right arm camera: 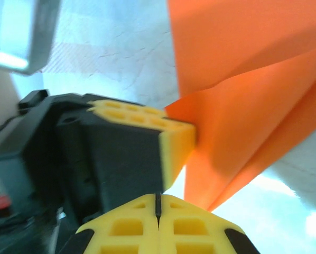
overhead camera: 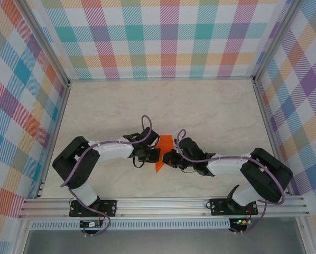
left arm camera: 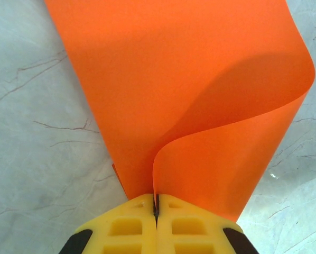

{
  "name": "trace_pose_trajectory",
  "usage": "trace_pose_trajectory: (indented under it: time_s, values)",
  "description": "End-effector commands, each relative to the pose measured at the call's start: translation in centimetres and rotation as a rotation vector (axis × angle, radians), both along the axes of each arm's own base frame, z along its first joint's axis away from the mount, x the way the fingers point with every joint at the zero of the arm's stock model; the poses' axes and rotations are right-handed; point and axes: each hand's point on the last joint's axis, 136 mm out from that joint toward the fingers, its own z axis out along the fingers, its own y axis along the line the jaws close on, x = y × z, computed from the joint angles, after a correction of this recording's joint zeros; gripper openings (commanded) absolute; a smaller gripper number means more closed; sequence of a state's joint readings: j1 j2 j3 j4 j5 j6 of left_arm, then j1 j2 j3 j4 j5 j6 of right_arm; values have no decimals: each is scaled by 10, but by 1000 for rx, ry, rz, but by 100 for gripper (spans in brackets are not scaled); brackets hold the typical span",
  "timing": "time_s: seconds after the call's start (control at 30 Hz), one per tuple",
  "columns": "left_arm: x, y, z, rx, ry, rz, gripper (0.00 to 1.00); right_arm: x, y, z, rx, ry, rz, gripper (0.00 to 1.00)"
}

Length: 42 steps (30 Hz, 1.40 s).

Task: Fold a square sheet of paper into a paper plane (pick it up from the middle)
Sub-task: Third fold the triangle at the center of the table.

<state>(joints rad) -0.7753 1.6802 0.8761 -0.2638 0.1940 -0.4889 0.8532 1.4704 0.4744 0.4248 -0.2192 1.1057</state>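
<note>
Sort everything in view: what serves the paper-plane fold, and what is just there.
Job: orange paper, partly folded; left jaws, shut on it; right jaws, shut beside it.
Just there: marble tabletop; plaid walls; aluminium frame.

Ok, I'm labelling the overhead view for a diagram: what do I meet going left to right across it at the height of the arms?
Left arm → left gripper → orange paper → right gripper → right arm.

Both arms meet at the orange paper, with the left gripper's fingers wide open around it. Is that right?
Not quite: the left gripper has its fingers shut, pinching the orange paper, as the left wrist view shows. The rest holds.
</note>
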Motion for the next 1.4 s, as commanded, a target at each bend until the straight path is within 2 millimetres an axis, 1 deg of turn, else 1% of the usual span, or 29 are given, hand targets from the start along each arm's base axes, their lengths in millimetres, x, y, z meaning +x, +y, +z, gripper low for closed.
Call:
trace_pose_trajectory:
  time_s: [0.0, 0.17, 0.37, 0.47, 0.7, 0.77, 0.83, 0.9, 1.1, 1.2, 1.37]
  values:
    - [-10, 6, -13, 42, 60, -20, 0, 1, 11, 3, 36, -16, 49, 0]
    - [-9, 5, -14, 42, 62, -19, 0, 4, 20, 0, 49, -2, 65, 0]
    - [-9, 5, -14, 40, 65, -21, 0, 6, 23, -10, 46, 19, 72, 0]
    - [-9, 5, -13, 42, 61, -22, 0, 5, 18, -17, 18, 29, 63, 0]
    - [-10, 5, -15, 44, 65, -24, 0, -1, 5, -45, -46, 75, 44, 0]
    - [-10, 6, -16, 44, 65, -24, 0, -1, 3, -49, -56, 83, 39, 0]
    - [-10, 6, -16, 46, 65, -25, 0, -2, 5, -46, -43, 83, 47, 0]
    - [-10, 6, -16, 47, 66, -26, 0, -1, 7, -38, -34, 69, 54, 0]
    - [-11, 7, -16, 54, 65, -29, 0, 12, 0, -9, -17, 11, 42, 0]
    - [-11, 8, -17, 56, 66, -26, 0, 19, -5, -5, -1, 3, 37, 0]
    - [-11, 7, -17, 53, 66, -26, 0, 30, -6, -6, 18, 11, 43, 0]
